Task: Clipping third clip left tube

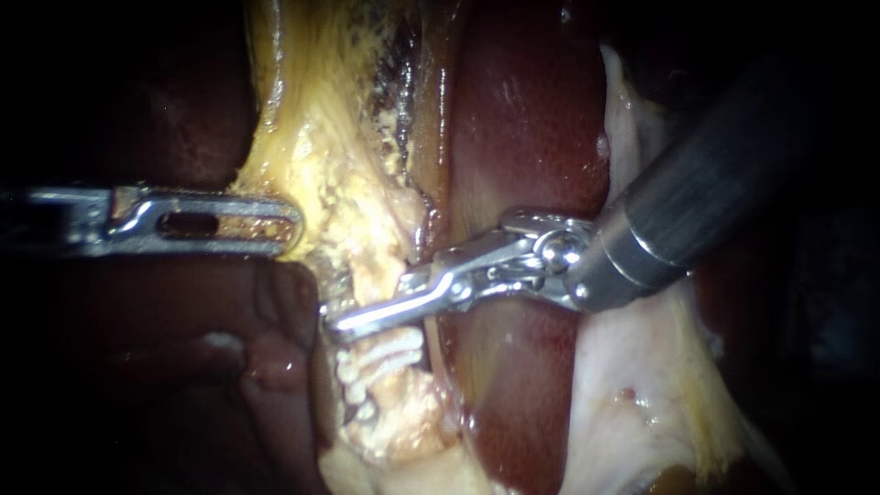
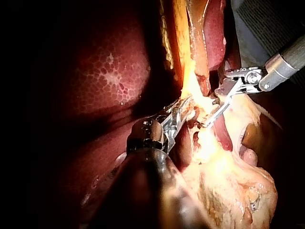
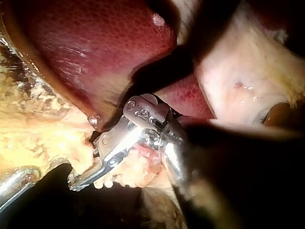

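Observation:
A pale yellow tube (image 1: 362, 275) runs down the middle of the endoscope view. Two white ribbed clips (image 1: 380, 353) sit across it lower down. My right instrument (image 1: 344, 321) comes in from the upper right, and its slim jaws lie open across the tube just above the clips, one on each side of it. It shows again in the left wrist view (image 2: 209, 121) and the right wrist view (image 3: 78, 181). My left instrument (image 1: 289, 225) has slotted jaws shut on the edge of the yellow fatty tissue (image 1: 312, 137) and holds it out to the left; the left wrist view shows this grip (image 2: 183, 109).
Dark red liver (image 1: 522, 119) lies behind the right instrument's wrist, with more liver (image 1: 183, 312) below the left instrument. Pale white membrane (image 1: 632, 385) spreads under the right shaft (image 1: 697, 202). A charred dark strip (image 1: 403, 82) borders the yellow tissue.

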`<state>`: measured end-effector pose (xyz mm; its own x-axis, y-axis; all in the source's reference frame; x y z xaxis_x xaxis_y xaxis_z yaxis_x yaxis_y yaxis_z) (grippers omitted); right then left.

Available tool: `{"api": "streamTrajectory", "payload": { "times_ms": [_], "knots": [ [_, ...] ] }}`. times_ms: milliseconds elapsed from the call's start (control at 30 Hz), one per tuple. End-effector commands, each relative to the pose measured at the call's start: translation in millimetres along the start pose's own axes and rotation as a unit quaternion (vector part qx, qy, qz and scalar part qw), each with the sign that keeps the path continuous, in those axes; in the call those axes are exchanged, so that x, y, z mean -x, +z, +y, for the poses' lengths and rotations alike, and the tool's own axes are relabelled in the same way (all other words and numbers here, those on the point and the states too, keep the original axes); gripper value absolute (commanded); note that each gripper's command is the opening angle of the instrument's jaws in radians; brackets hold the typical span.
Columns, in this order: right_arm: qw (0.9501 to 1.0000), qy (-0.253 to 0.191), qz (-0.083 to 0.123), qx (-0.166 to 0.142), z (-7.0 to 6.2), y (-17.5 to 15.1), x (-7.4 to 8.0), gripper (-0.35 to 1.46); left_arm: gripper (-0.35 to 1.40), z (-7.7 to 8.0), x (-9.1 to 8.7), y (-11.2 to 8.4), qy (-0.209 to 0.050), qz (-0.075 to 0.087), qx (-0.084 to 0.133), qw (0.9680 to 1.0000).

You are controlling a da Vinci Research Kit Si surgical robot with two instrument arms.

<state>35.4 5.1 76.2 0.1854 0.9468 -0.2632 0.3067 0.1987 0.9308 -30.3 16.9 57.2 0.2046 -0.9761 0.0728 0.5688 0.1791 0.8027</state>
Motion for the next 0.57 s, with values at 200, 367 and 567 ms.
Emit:
{"api": "streamTrajectory", "payload": {
  "times_ms": [200, 367, 567],
  "knots": [
    [0.9997, 0.006, -0.023, 0.001, 0.8, -0.1, 1.1, -0.35, -0.35, 0.0, 0.0, 0.0, 0.0, 0.0, 0.0, 1.0],
    [0.9994, 0.019, -0.027, -0.002, 1.1, 0.2, 1.7, -0.35, -0.35, 0.0, 0.0, 0.0, 0.0, 0.0, 0.0, 1.0],
    [0.9992, 0.028, -0.028, -0.003, 1.1, 0.2, 1.7, -0.35, -0.35, 0.0, 0.0, 0.1, 0.0, 0.0, 0.0, 1.0]
  ]
}}
